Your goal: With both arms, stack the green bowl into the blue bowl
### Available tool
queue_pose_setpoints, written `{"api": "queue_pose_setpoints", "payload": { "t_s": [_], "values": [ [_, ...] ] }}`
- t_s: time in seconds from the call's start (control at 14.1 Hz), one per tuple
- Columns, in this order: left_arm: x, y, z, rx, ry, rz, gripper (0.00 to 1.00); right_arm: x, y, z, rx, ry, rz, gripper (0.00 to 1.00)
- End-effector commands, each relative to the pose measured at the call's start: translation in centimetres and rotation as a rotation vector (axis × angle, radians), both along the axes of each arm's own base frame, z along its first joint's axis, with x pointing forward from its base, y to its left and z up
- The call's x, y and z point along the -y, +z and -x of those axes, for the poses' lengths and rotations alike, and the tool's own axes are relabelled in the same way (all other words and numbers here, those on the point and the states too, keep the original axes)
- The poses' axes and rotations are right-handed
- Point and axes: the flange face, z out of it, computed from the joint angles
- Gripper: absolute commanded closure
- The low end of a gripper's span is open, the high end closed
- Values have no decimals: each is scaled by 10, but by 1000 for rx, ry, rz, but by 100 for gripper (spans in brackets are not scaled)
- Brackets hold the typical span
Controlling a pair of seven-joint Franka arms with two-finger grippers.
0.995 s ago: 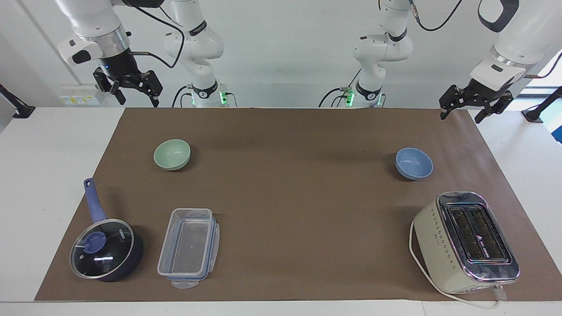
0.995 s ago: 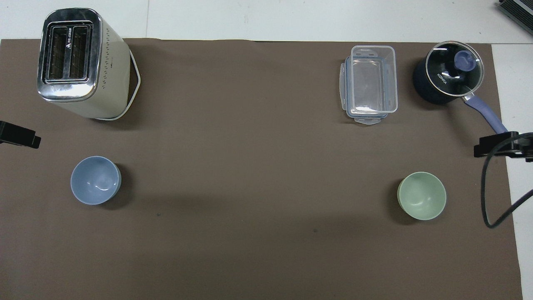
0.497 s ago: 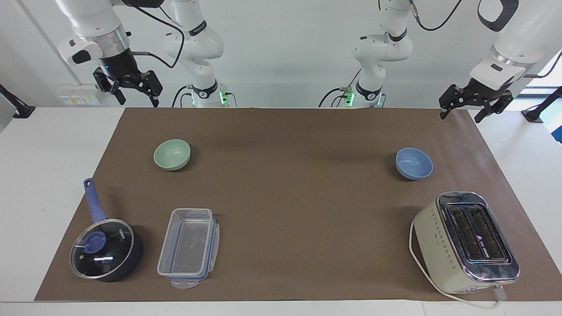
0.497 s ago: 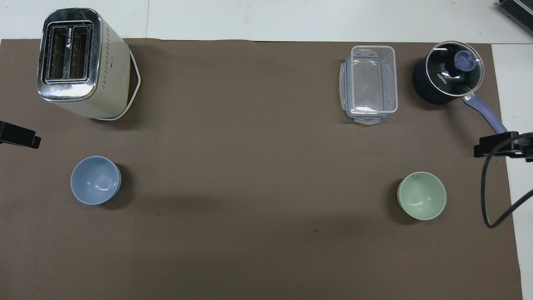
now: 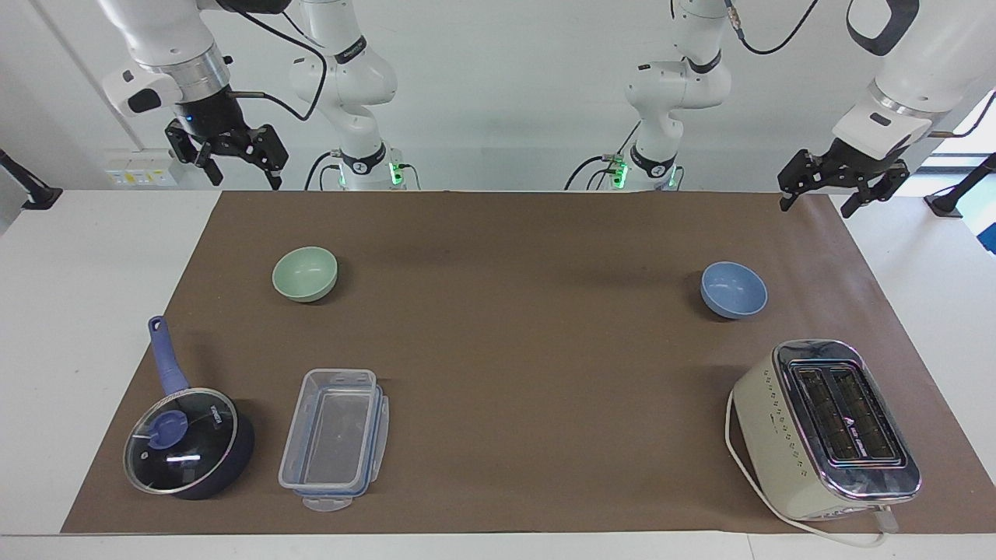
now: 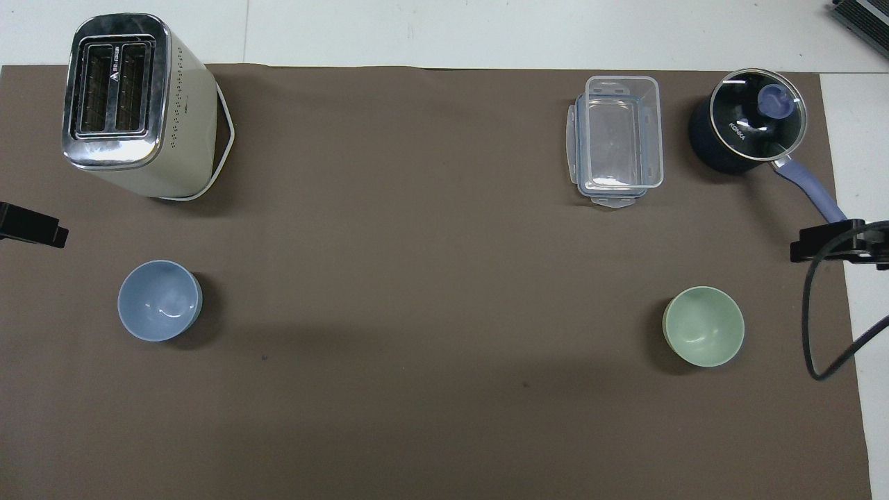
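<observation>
Green bowl (image 5: 305,273): stands upright on the brown mat (image 5: 513,350) toward the right arm's end of the table (image 5: 70,311), well apart from the blue bowl and about as near to the robots as it is.
Blue bowl (image 5: 734,289): the landmark here — upright on the mat toward the left arm's end, open side up, nothing inside.
Left gripper (image 5: 842,187): raised over the mat, well in from the edge nearest the robots, at the blue bowl's end of the table; its fingers are spread apart, holding nothing.
Right gripper (image 5: 233,159): raised well in from the table edge nearest the robots, at the end away from the blue bowl, roughly in line with the green bowl; fingers spread apart, holding nothing.
Toaster (image 5: 829,428): on the mat just farther from the robots than the blue bowl, slots facing up, its white cord looped round the base.
Clear plastic box (image 5: 334,437): on the mat farther from the robots than the blue bowl, toward the right arm's end.
Saucepan (image 5: 187,435): dark blue with a glass lid — beside the plastic box, at the end away from the blue bowl, its handle pointing toward the robots.
</observation>
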Motion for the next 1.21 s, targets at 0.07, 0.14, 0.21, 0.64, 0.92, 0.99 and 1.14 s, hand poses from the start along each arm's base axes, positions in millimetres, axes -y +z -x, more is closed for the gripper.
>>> {"api": "queue_pose_setpoints", "payload": {
  "t_s": [0.07, 0.14, 0.21, 0.64, 0.92, 0.99, 1.14],
  "values": [
    [1, 1, 6, -7, -9, -1, 0, 0, 2, 4, 1, 7, -22, 0],
    [1, 1, 6, -7, -9, -1, 0, 0, 2, 4, 1, 7, -22, 0],
    [2, 0, 6, -9, -9, -1, 0, 0, 2, 4, 0, 7, -20, 0],
    [2, -1, 7, -12, -5, -1, 0, 0, 2, 4, 0, 7, -20, 0],
    [2, -2, 10, -15, -5, -1, 0, 0, 2, 4, 0, 7, -20, 0],
    [2, -2, 10, -15, -5, -1, 0, 0, 2, 4, 1, 7, -22, 0],
    [2, -2, 10, -15, -5, -1, 0, 0, 2, 4, 1, 7, -22, 0]
  ]
}}
